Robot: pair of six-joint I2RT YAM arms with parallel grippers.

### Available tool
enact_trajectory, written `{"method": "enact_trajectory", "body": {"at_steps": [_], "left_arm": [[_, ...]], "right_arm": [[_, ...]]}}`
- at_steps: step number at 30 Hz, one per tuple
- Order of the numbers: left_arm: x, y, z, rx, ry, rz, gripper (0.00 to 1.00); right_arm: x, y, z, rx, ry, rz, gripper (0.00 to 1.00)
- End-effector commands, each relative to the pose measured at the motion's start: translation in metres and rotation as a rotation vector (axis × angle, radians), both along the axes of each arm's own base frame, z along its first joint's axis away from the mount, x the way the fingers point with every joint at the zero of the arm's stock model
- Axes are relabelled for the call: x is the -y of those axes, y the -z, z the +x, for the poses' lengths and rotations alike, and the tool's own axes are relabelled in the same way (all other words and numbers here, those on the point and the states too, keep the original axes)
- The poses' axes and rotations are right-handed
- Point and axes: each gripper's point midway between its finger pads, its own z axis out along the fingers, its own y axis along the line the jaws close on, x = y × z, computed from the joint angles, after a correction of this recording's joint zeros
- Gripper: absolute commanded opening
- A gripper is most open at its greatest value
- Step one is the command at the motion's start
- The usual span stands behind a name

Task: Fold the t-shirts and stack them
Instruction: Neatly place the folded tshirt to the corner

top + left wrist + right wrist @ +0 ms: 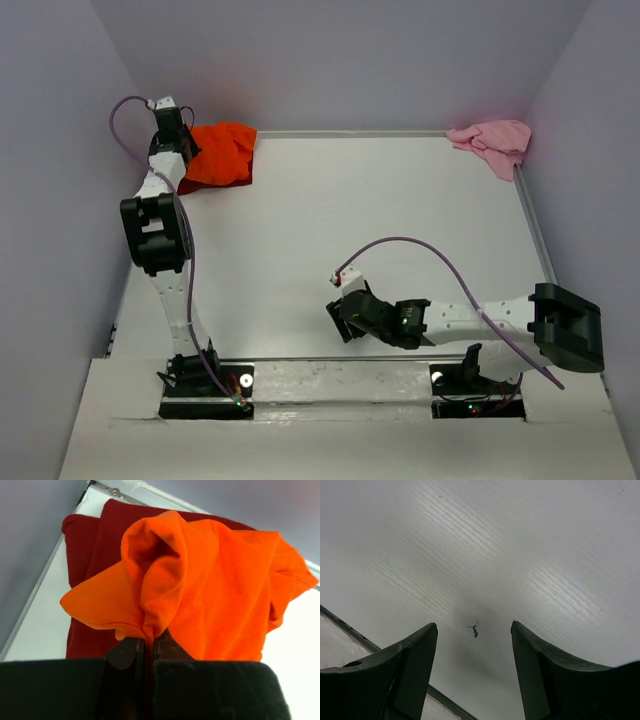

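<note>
The bright orange t-shirt (pixel 221 152) lies bunched at the table's far left corner, on top of the dark red t-shirt (pixel 190 186). In the left wrist view the orange t-shirt (pixel 215 580) covers most of the dark red t-shirt (pixel 92 555), and my left gripper (pixel 147 642) is shut on a pinched fold of the orange cloth. From above, the left gripper (pixel 188 150) sits at the orange shirt's left edge. The pale pink t-shirt (pixel 494 142) lies crumpled at the far right corner. My right gripper (pixel 340 315) is open and empty, low over the table; its fingers (pixel 420 650) frame bare tabletop.
A raised rim (pixel 535 235) runs along the table's right side and a rail (pixel 340 362) along the near edge. Grey walls close in the left, back and right. A small dark speck (pixel 475 630) marks the table under the right gripper.
</note>
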Motion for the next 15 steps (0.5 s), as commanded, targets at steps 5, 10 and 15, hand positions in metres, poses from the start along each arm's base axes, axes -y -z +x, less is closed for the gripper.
{"method": "enact_trajectory", "body": {"at_steps": [5, 10, 15], "left_arm": [[-0.041, 0.017, -0.012, -0.015, -0.139, 0.106, 0.0], [-0.051, 0.015, -0.008, -0.005, -0.18, 0.106, 0.6], [-0.061, -0.01, -0.008, 0.031, -0.233, 0.12, 0.8]], "right_arm": [[-0.014, -0.015, 0.005, 0.016, 0.0, 0.068, 0.66], [-0.013, -0.015, 0.004, 0.013, -0.001, 0.07, 0.67], [-0.015, -0.014, 0.003, 0.006, -0.01, 0.07, 0.67]]}}
